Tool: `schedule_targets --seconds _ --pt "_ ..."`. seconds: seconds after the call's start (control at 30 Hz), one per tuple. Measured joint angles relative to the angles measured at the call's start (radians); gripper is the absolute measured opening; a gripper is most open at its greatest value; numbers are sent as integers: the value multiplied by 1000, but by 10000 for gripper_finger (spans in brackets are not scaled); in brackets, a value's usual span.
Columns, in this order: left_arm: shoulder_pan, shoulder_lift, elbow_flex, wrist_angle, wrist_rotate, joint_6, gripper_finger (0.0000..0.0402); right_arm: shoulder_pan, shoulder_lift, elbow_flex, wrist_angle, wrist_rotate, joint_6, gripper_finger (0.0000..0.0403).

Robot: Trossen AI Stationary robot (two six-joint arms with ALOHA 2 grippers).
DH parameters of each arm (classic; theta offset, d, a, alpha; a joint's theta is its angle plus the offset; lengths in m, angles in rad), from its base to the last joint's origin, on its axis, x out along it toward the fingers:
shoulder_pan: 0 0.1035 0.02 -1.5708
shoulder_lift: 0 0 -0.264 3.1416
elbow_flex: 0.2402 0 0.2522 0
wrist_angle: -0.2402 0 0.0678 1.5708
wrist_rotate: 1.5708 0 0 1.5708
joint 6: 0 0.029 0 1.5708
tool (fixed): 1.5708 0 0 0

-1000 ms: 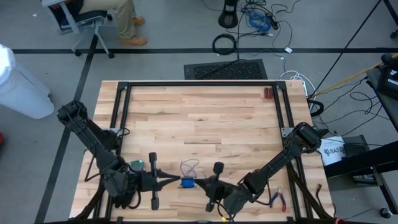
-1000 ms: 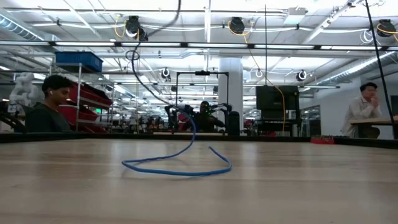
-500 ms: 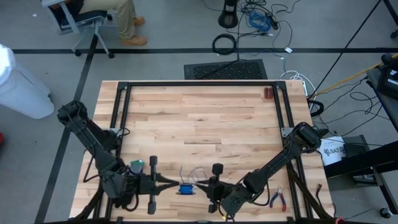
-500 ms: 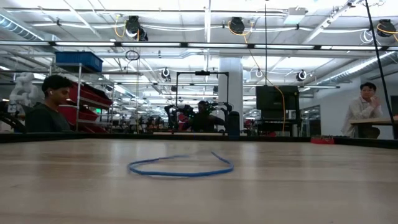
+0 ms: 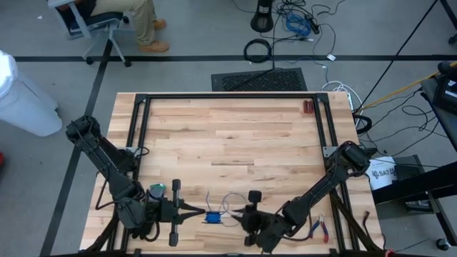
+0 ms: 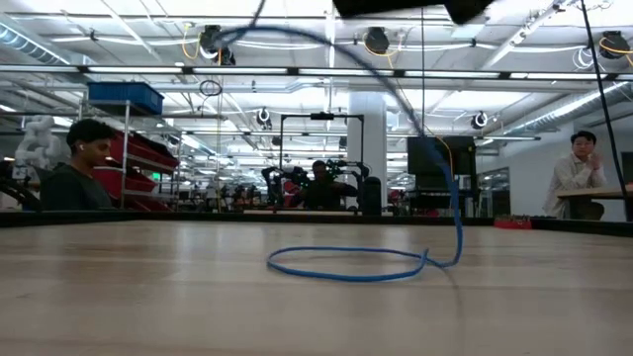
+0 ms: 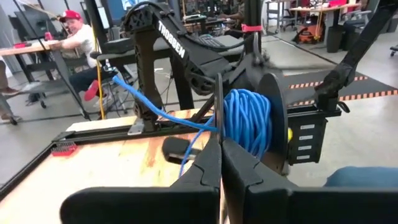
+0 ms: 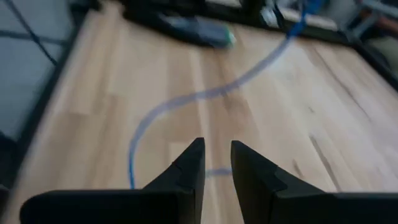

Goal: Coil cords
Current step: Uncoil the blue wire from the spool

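The cords are one thin blue wire. Part of it is wound into a small round coil [image 5: 213, 217] [image 7: 247, 121], held above the table near its front edge. The loose tail drops from the coil and lies as an open loop on the wood [image 5: 232, 201] [image 6: 346, 265] [image 8: 186, 99]. My left gripper [image 5: 202, 213] [image 7: 221, 144] is shut at the coil, coming from the table's left. My right gripper [image 5: 240, 217] [image 8: 216, 152] stands just right of the coil. It is tipped down over the loop and open, with nothing between its fingers. My left gripper pinches the coil at the side nearest it [image 7: 229, 134], between its two shut fingers. The fingers come in level from the table's left. Their tips hide the exact spot. The coil is lifted clear of the table, and its tail [image 6: 453, 213] hangs slack down to the loop.
Red-handled pliers [image 5: 319, 227] lie at the near right corner, beside the right arm. A small dark red object [image 5: 308, 107] sits at the far right. A black frame [image 5: 228, 96] borders the wooden top. People sit in the room beyond the table [image 6: 84, 168].
The loop on the table has slid toward the table's right edge and spread wider. A strand now rises from the loop's right end. My right gripper has sunk a little and tipped downward.
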Motion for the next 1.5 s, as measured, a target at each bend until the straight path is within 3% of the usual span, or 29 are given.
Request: schedule_targets --seconds 0.17,0.5,0.97,1.33,1.5 --pt "-3 0 0 -1 1 -5 2 2 -40 0 105 15 -80 66" --pt "-3 0 0 4 0 31 2 4 -218 0 99 1 -256 72" --pt "-3 0 0 1 6 20 2 8 -240 0 158 -6 -336 157" --pt "-3 0 0 -1 7 19 2 8 -240 0 167 -7 -351 139" --pt "-3 0 0 -1 7 19 2 4 -238 0 178 -62 -351 131"
